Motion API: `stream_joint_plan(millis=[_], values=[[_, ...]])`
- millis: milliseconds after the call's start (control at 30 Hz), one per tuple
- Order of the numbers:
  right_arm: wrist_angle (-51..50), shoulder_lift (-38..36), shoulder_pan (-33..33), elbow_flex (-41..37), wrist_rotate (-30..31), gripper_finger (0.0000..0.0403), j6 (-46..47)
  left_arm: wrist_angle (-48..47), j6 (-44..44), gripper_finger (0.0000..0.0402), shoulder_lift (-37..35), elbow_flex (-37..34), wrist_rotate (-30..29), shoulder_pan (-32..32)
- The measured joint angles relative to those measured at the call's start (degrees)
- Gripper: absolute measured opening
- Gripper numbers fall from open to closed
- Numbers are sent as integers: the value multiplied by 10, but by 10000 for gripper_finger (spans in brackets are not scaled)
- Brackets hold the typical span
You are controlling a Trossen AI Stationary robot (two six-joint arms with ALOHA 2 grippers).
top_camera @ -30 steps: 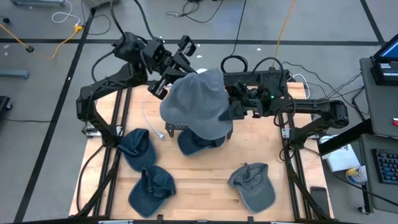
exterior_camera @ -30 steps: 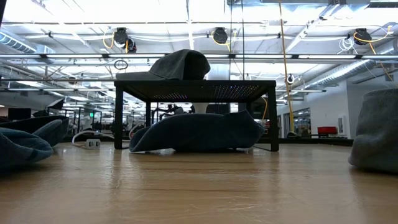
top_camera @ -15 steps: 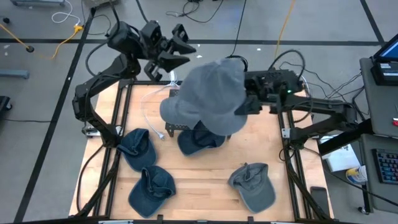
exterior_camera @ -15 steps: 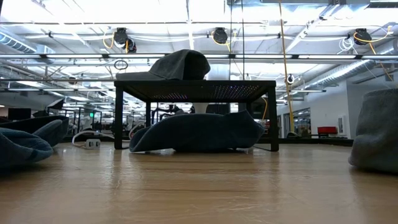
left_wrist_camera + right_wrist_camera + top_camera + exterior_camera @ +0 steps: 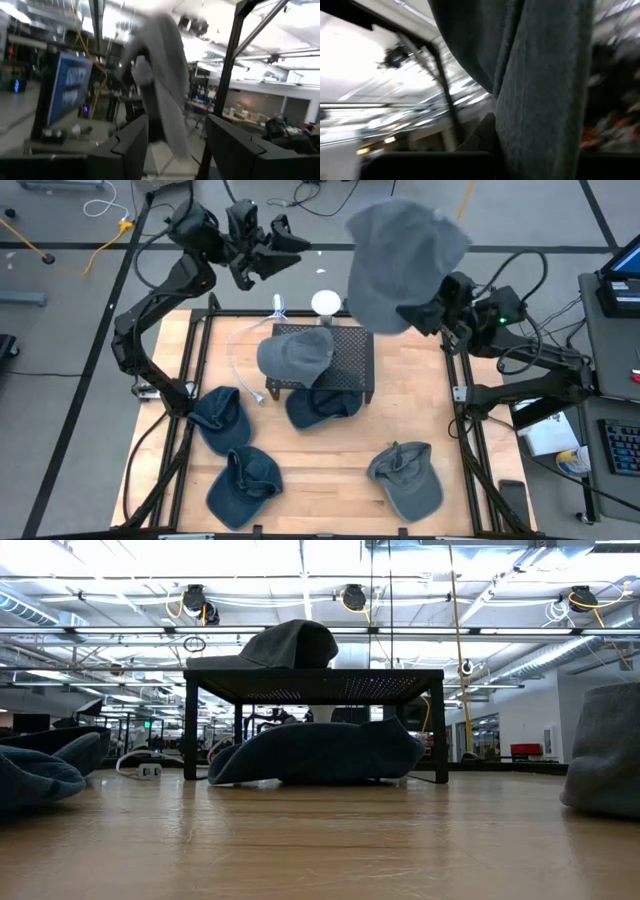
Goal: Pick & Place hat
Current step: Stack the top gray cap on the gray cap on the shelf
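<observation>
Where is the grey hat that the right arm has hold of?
In the high view the grey hat hangs from the right gripper, lifted above the table's far right edge, behind the small black stand that carries another hat.

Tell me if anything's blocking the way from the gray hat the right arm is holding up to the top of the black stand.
Nothing stands between the raised gray hat, pinched in the right gripper, and the black stand, but another gray hat already covers the stand's left part.

Grey floor [image 5: 60, 300] with cables — bright ceiling lights [image 5: 120, 560] overhead.
</observation>
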Motion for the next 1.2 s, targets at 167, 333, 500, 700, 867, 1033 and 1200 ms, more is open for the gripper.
stream_joint_plan(millis=[167,333,500,700,867,1033,1200], values=[[51,8,0,0,64,2,-94,-50,3,202,2,-1,5,-10],[105,34,0,0,72,2,-108,-66,3,202,1,0,1,-28],[115,65,0,0,70,2,-84,-75,9,202,1,0,-14,-46],[165,99,25,0,70,2,-80,-133,21,202,2,0,-74,-52],[169,119,42,0,70,2,-85,-161,25,202,2,-1,-97,-54],[181,129,44,0,67,2,-80,-157,27,202,2,-1,-91,-71],[181,130,44,0,57,2,-80,-148,24,202,1,0,-54,-81]])
